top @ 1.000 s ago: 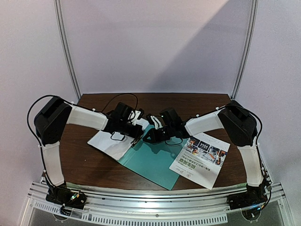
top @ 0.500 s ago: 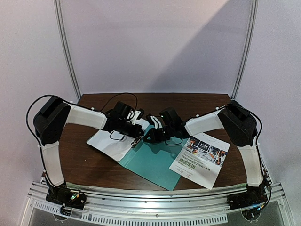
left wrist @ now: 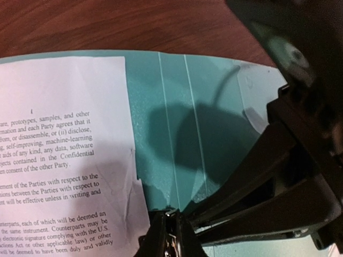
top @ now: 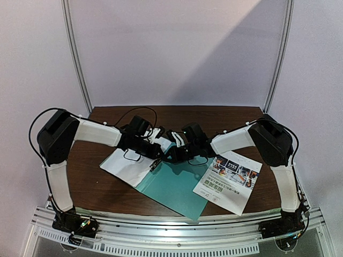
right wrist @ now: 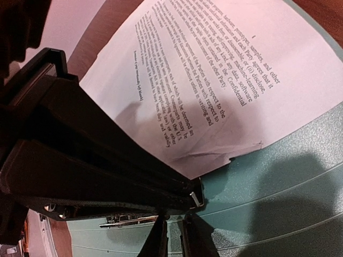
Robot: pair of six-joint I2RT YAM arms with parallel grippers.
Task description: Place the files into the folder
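The teal folder [top: 170, 188] lies open in the middle of the table. The text file [top: 124, 163] lies on its left half, and shows in the left wrist view [left wrist: 64, 160] and the right wrist view [right wrist: 214, 69]. The colour-photo file [top: 230, 179] lies on the table to the right, partly over the folder's edge. My left gripper [top: 158, 153] [left wrist: 172, 233] is slightly open at the folder's spine, with shiny metal between its fingertips. The metal clip [right wrist: 128, 219] lies just beside it. My right gripper [top: 174, 155] [right wrist: 174, 235] has its fingers almost together, tips on the teal folder [right wrist: 278, 182] next to the left gripper.
The two grippers nearly touch above the spine. The right gripper's black body [left wrist: 289, 176] fills the right of the left wrist view, and the left gripper's body [right wrist: 80, 155] fills the left of the right wrist view. Brown table [top: 107, 193] surrounds the folder.
The left gripper has moved slightly. The folder and the text file have shifted a little with it. The colour-photo file has not moved.
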